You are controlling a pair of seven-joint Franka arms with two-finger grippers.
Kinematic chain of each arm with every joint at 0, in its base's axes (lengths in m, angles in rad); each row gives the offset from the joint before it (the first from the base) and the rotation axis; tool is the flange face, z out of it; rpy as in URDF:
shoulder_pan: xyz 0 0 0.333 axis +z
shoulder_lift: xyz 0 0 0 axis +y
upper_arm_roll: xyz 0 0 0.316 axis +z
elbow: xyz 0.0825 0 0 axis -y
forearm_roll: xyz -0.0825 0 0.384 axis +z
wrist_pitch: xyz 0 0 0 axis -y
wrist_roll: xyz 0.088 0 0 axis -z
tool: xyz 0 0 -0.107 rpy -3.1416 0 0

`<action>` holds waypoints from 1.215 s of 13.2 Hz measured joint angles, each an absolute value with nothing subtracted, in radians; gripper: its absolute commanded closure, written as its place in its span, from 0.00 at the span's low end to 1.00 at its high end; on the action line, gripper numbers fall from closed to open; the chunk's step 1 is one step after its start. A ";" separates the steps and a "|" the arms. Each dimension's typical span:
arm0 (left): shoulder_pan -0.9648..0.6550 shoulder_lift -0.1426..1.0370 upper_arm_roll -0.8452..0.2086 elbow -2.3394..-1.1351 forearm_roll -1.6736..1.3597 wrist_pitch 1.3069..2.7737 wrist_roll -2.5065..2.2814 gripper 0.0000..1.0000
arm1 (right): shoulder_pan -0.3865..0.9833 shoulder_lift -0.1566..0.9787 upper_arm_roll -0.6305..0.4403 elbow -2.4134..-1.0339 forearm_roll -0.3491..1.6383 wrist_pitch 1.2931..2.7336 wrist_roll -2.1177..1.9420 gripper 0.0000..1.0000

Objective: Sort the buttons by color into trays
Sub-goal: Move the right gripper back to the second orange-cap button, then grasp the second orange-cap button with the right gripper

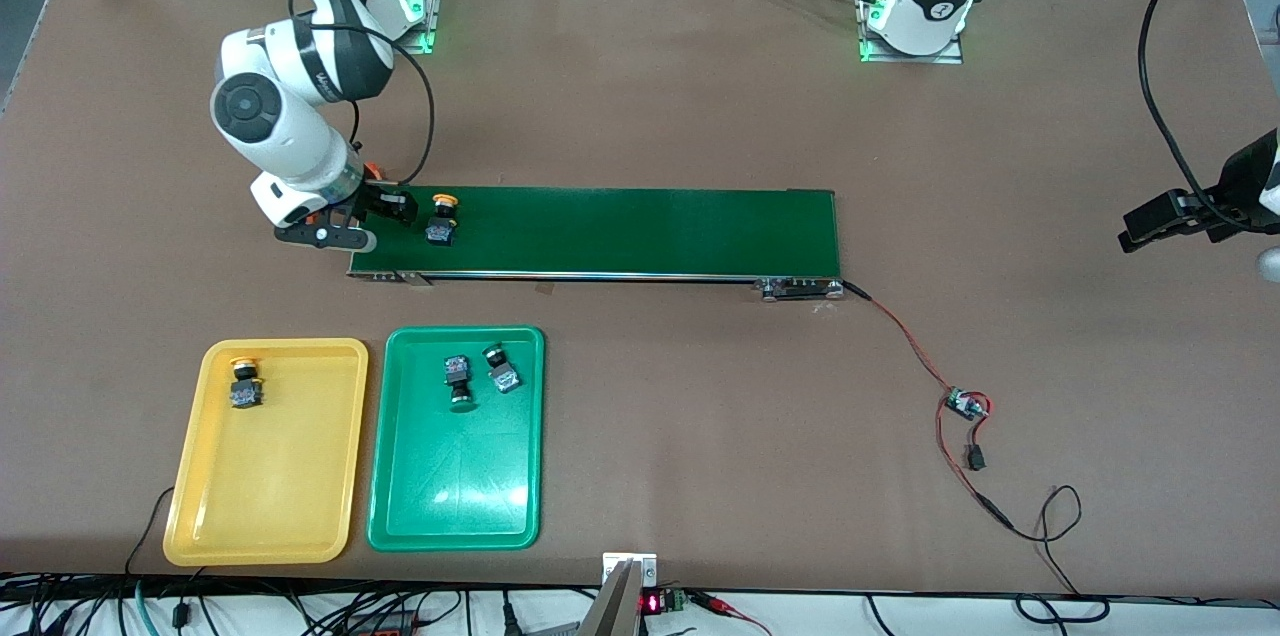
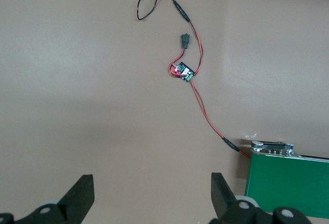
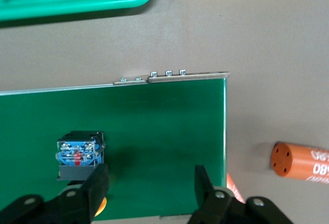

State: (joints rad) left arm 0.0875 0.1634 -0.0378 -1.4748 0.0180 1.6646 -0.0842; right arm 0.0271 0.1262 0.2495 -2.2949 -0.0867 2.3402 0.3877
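The right gripper [image 1: 385, 207] hangs low over the conveyor belt [image 1: 640, 231] at the right arm's end of the table, its two black fingers [image 3: 95, 185] spread apart with nothing between them. One finger is just beside a yellow button [image 1: 442, 220] that lies on the belt (whether they touch, I cannot tell); in the right wrist view that button shows its black block and blue terminal face [image 3: 79, 154]. The other yellow button [image 1: 243, 383] lies in the yellow tray [image 1: 265, 536], near the tray's edge closest to the belt. Both green buttons [image 1: 458, 381] [image 1: 501, 367] lie side by side in the green tray [image 1: 455, 526], also toward the belt end of it. The two trays sit next to each other, nearer to the front camera than the belt. The left gripper [image 1: 1165, 221] waits in the air over bare table at the left arm's end, its fingers [image 2: 77, 198] as wide apart as they go and holding nothing. Below it lies a small circuit board [image 1: 966, 405] on red and black wires [image 1: 905, 336] running to the belt's end. An orange cylinder [image 3: 300, 161] with white print lies on the table just off the belt's end by the right gripper.
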 measured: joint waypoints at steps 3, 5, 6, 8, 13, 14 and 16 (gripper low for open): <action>0.088 0.163 -0.038 -1.475 0.018 1.665 -0.084 0.00 | 0.032 0.131 0.249 -2.293 -0.107 2.341 0.364 0.06; 0.088 0.163 -0.038 -1.475 0.018 1.665 -0.084 0.00 | 0.032 0.131 0.250 -2.291 -0.107 2.341 0.355 0.06; 0.088 0.163 -0.038 -1.475 0.018 1.665 -0.084 0.00 | 0.032 0.132 0.250 -2.291 -0.107 2.341 0.354 0.06; 0.088 0.163 -0.038 -1.475 0.018 1.665 -0.084 0.00 | 0.032 0.134 0.251 -2.291 -0.107 2.343 0.354 0.08; 0.088 0.163 -0.038 -1.475 0.018 1.669 -0.084 0.00 | 0.032 0.172 0.251 -2.291 -0.107 2.394 0.354 0.09; 0.088 0.164 -0.038 -1.475 0.018 1.670 -0.084 0.00 | 0.032 0.185 0.251 -2.291 -0.107 2.410 0.354 0.12; 0.088 0.166 -0.038 -1.475 0.018 1.671 -0.084 0.00 | 0.031 0.204 0.251 -2.291 -0.107 2.427 0.354 0.32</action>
State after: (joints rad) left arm 0.0876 0.1659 -0.0378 -1.4748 0.0180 1.6709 -0.0842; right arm 0.0306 0.2035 0.2513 -2.2913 -0.1070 2.4274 0.3538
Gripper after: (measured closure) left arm 0.000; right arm 0.110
